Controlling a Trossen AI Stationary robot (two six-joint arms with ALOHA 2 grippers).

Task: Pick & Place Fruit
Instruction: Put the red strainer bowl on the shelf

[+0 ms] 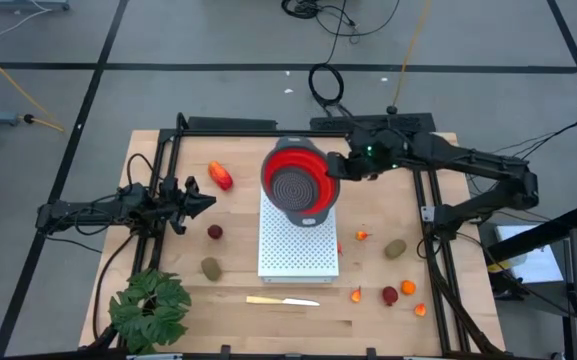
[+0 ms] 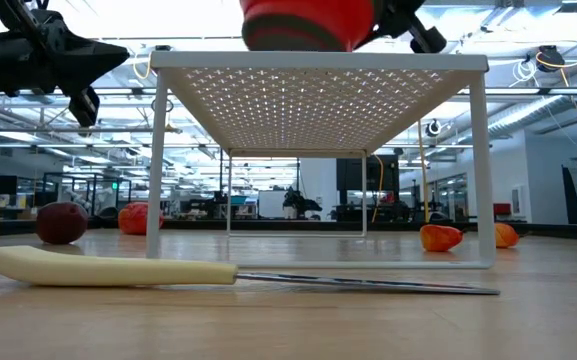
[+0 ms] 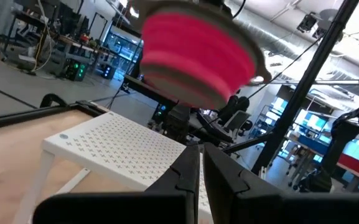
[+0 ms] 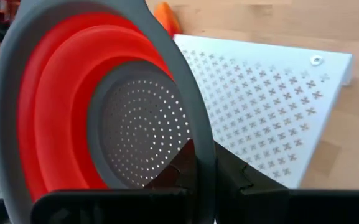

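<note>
A red collapsible colander (image 1: 298, 182) with a grey rim and a grey perforated bottom hangs over the far end of a white perforated rack (image 1: 298, 256), with my right gripper (image 1: 334, 166) shut on it. The fruit lies on the table: a red-orange oblong (image 1: 220, 175), a dark red ball (image 1: 215, 232) and an olive oval (image 1: 211, 267) left of the rack. Right of it are another olive oval (image 1: 396, 248), a dark red ball (image 1: 390, 295) and orange bits (image 1: 408, 287). My left gripper (image 1: 208, 200) hovers shut at the left, touching nothing. My right gripper pinches the colander's grey rim (image 4: 201, 149) between its two fingers, one finger (image 4: 174, 175) inside the bowl and the other (image 4: 236, 177) outside. The fingers come from the table's right side, slanting down. The colander is lifted clear above the rack, its opening up and tilted.
A pale yellow knife (image 1: 283, 300) lies near the front edge, in front of the rack. A green leafy plant (image 1: 150, 305) stands at the front left corner. Black frame rails (image 1: 168, 150) run along the table's left, far and right sides.
</note>
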